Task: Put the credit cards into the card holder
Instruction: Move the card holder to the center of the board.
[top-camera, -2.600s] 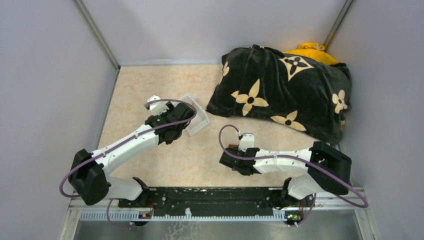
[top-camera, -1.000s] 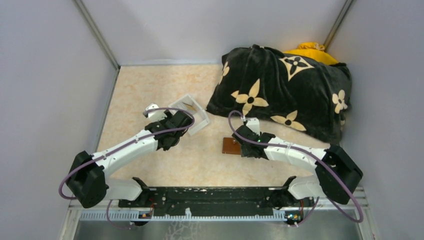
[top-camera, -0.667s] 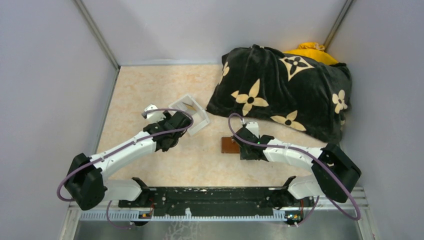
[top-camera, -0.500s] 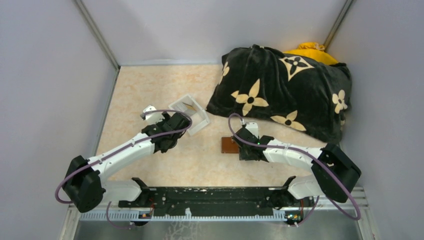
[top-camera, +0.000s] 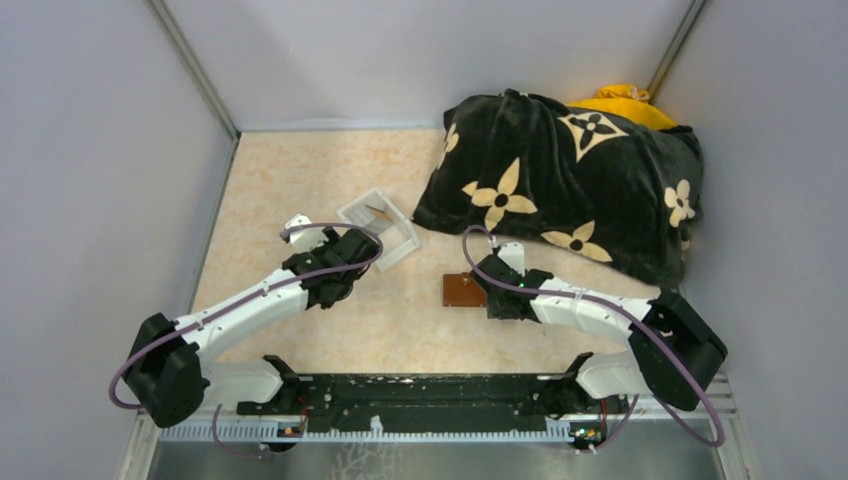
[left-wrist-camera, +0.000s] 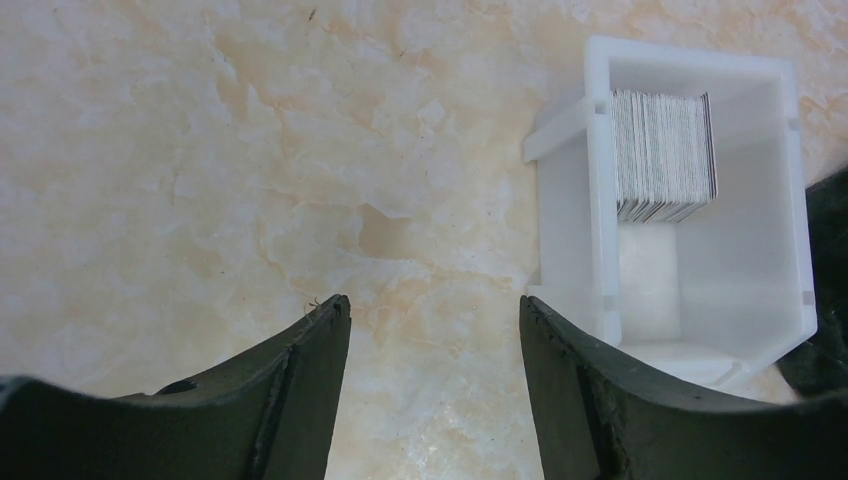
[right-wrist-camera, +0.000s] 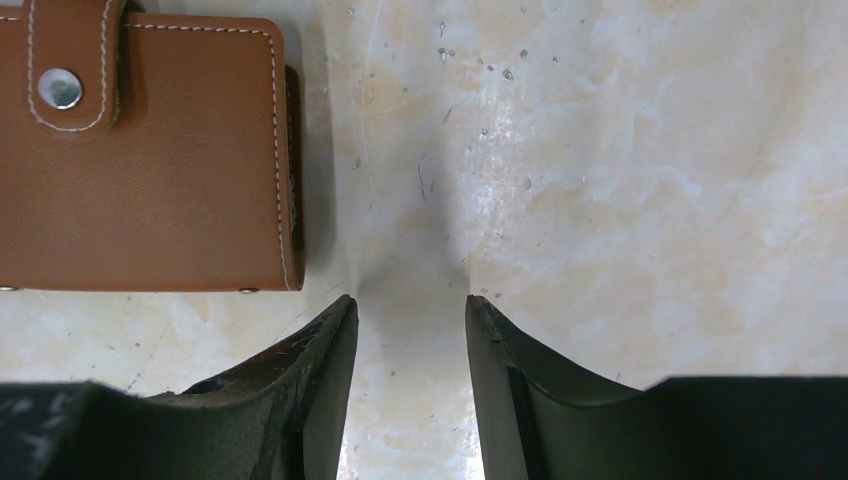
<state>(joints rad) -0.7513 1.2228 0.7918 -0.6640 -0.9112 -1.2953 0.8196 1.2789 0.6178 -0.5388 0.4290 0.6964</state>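
Since the brown leather card holder (right-wrist-camera: 150, 160) lies flat and folded shut, its strap closed over the front by a metal snap (right-wrist-camera: 60, 88), the task looks barely begun. No card shows at it or in either gripper. It lies about midway between the desk's left and right edges, closer to the near edge than the far one. The credit cards (left-wrist-camera: 665, 155) stand on edge as one tight stack in the far end of a white plastic tray (left-wrist-camera: 690, 62), which sits left of centre, well apart from the holder.

The left gripper (left-wrist-camera: 432, 305) hangs spread wide over bare desk just beside the tray, grasping nothing. The right gripper (right-wrist-camera: 410, 300) is parted by a narrower gap, also empty, with the holder's corner just beside its left finger. By my reading, everything is left to do: unsnap and open the holder, lift cards from the stack, and slide them in.

Only the cards' edges show, so their number and faces cannot be told. The right wrist view cuts off the holder's left edge, and overhead both wrists cover part of the holder and tray. Whether the holder already contains anything cannot be told. A black flower-patterned blanket (top-camera: 570, 180) fills the far right corner.
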